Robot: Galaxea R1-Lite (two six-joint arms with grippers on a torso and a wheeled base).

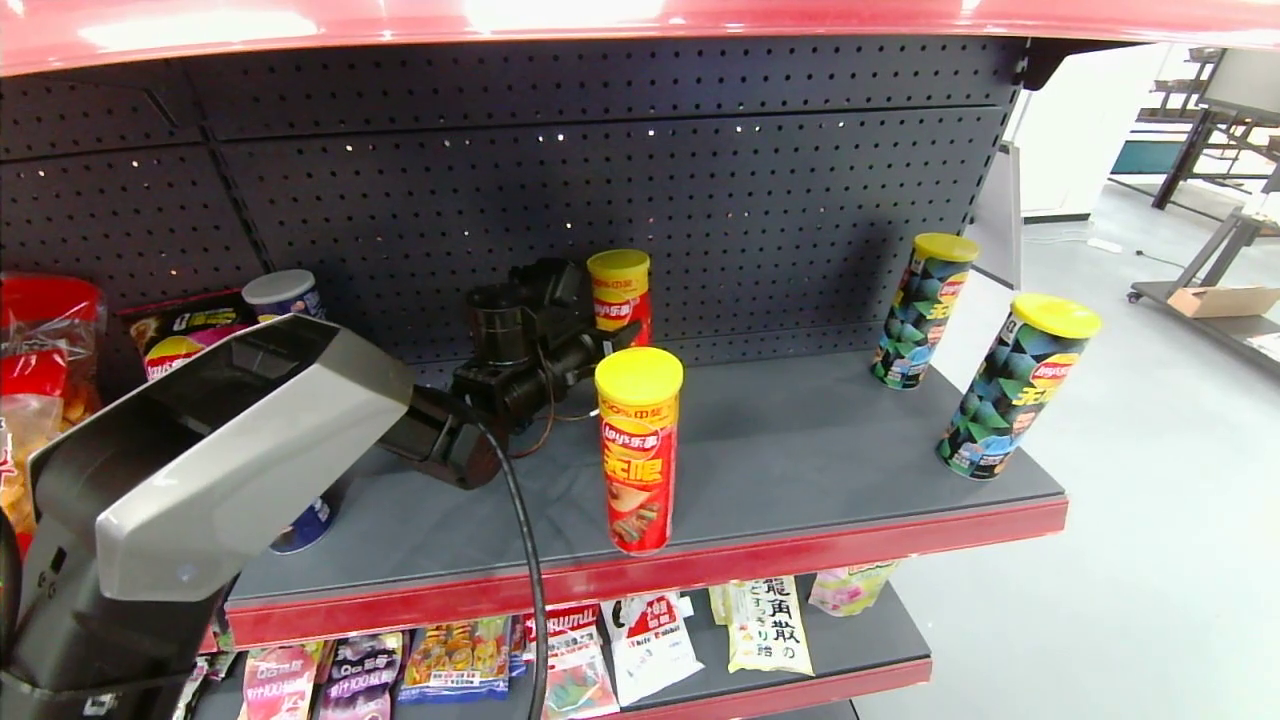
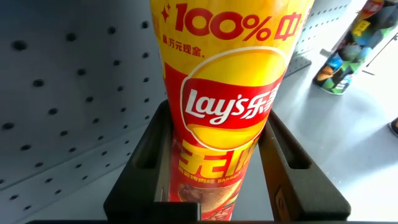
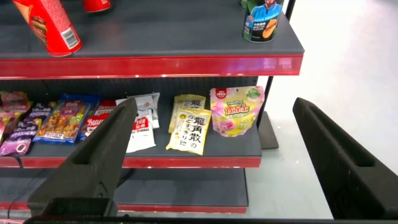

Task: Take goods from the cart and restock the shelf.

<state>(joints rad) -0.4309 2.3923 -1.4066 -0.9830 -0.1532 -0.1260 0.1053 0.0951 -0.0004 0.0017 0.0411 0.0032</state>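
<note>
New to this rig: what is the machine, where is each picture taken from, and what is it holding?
This is a two-armed robot restocking a shop shelf. The wide picture comes from a camera on its head; the other two from cameras on its wrists. On the dark grey shelf board stand tall snack tubes: a front red tube with a yellow lid and two dark patterned tubes with yellow lids. The left tool is shut on the rear red tube with a yellow lid. The right tool is open and empty, facing flat snack packets on the lower shelf.
</note>
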